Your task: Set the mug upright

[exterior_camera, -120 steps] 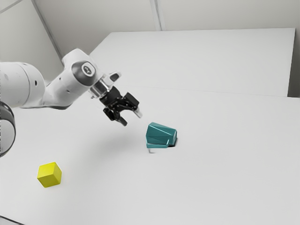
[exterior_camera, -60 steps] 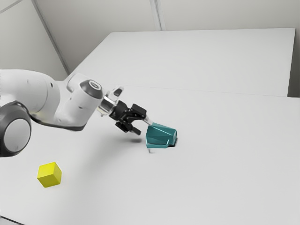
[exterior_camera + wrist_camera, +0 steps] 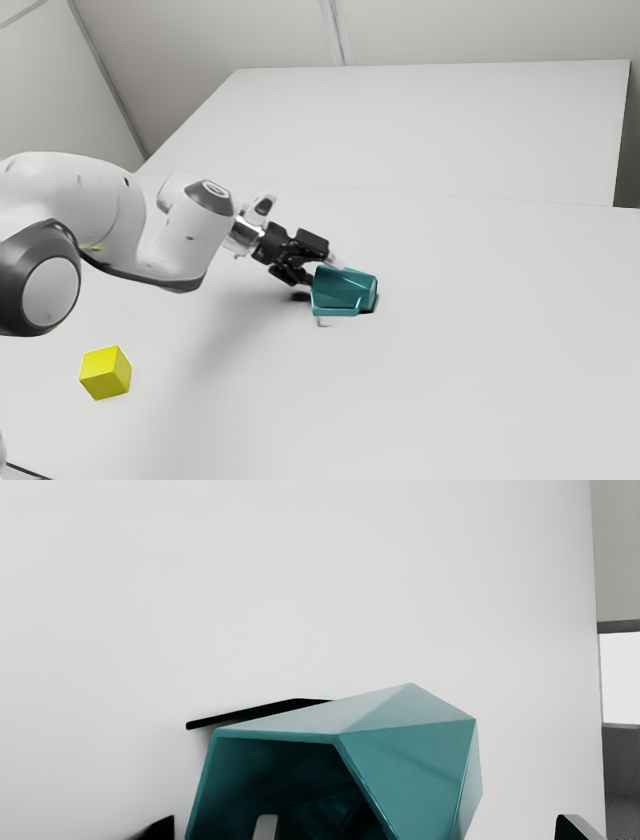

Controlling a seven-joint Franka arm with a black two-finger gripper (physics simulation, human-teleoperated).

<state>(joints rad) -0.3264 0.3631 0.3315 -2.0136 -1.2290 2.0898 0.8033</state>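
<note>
The teal faceted mug lies on its side on the table, its mouth toward the hand. My gripper is at the mouth end, with one fingertip over the mug's upper side. In the wrist view, the gripper stands open, its fingertips wide apart. One light fingertip overlaps the dark mouth of the mug; the other is beyond the mug's outer wall, with a gap between. Whether the first fingertip touches the inside cannot be told.
A yellow cube sits on the white table, toward the exterior view's lower left, well away from the mug. A long white raised surface stretches behind.
My hand has moved down and toward the exterior view's right, from above the table to the mug's mouth. The mug and the cube have stayed in place.
</note>
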